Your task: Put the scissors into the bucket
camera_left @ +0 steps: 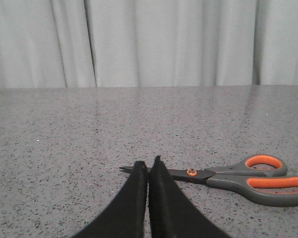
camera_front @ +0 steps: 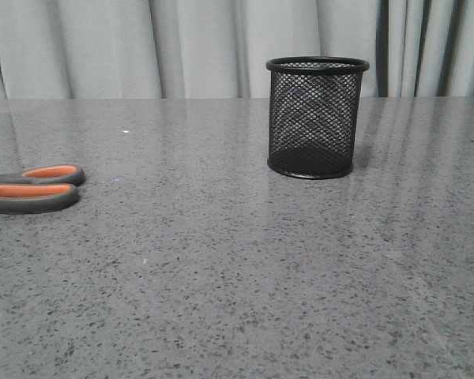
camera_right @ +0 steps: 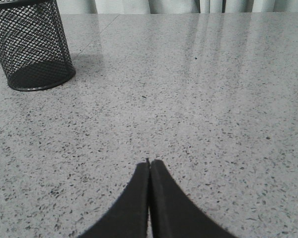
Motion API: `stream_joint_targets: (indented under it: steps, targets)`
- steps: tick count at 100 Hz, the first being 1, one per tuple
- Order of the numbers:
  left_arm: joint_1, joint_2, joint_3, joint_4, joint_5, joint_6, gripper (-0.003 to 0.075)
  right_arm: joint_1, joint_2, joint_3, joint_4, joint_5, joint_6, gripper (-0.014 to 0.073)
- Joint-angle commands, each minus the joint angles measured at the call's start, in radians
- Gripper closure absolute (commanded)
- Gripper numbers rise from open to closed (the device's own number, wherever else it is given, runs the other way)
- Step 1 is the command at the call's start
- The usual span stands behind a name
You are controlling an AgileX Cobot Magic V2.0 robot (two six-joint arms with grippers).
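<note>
The scissors [camera_front: 33, 189] lie flat on the grey speckled table at the far left of the front view, only their grey handles with orange-lined loops showing. In the left wrist view the whole scissors [camera_left: 228, 176] lie crosswise, blades closed, the blade tip just beyond my left gripper [camera_left: 148, 162], which is shut and empty. The bucket [camera_front: 315, 117], a black wire-mesh cup, stands upright toward the back right of centre. In the right wrist view the bucket [camera_right: 34, 45] is well ahead and off to one side of my right gripper [camera_right: 150, 162], also shut and empty.
The grey speckled table [camera_front: 237, 268] stretches wide around both objects. Pale curtains [camera_front: 182, 47] hang behind its far edge. No other objects show.
</note>
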Motion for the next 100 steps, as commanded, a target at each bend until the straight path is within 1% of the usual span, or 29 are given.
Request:
stream_joint_targets:
  steps: [1, 42, 52, 63, 100]
  targets:
    - [0.003, -0.023, 0.028, -0.003, -0.079, -0.004, 0.0741, -0.006, -0.024, 0.018, -0.01, -0.075, -0.002, 0.0648]
    - [0.003, -0.023, 0.028, -0.003, -0.079, -0.004, 0.0741, -0.006, -0.024, 0.018, -0.01, -0.075, -0.002, 0.0648]
    - [0.003, -0.023, 0.028, -0.003, -0.079, -0.004, 0.0741, -0.006, -0.024, 0.018, -0.067, -0.077, -0.002, 0.0648]
    - [0.003, -0.023, 0.028, -0.003, -0.079, -0.004, 0.0741, -0.006, -0.024, 0.018, -0.092, -0.079, -0.002, 0.0648]
    - [0.003, -0.023, 0.028, -0.003, -0.079, -0.004, 0.0741, -0.006, -0.024, 0.018, -0.092, -0.131, -0.002, 0.0648]
